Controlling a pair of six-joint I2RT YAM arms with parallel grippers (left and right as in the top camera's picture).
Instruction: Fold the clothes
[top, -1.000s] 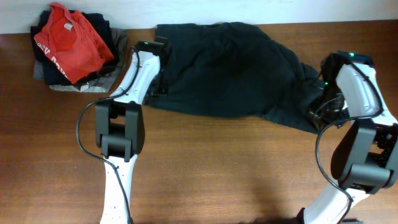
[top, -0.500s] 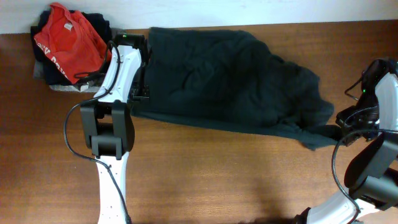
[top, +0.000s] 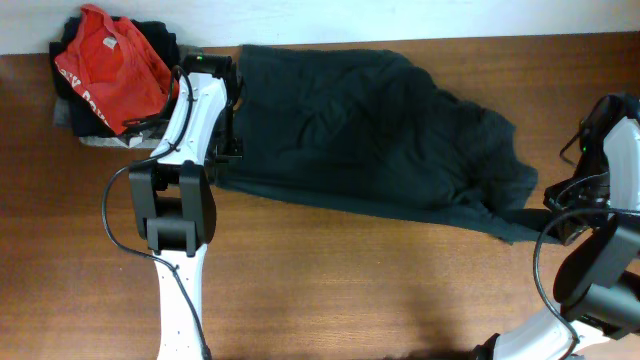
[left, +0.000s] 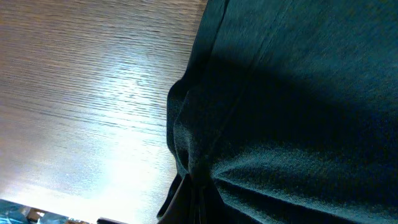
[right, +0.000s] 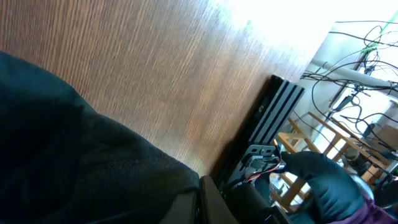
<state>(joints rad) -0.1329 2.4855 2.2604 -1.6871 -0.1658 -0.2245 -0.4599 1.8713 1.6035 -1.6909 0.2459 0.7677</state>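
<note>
Both arms swung apart in the last second, so the dark garment (top: 370, 130) is now pulled out wide and flatter, just right of the red shirt (top: 105, 65). The left gripper (top: 230, 150) and right gripper (top: 548, 212) are each pinched shut on one edge. Looks ready for a first fold.

We see a brown wooden table (top: 350, 290) bearing the clothes (top: 370, 130), one dark wrinkled garment spread wide along its far side, and in the far left corner a small pile (top: 100, 138) of garments topped by a red T-shirt (top: 105, 65)
</note>
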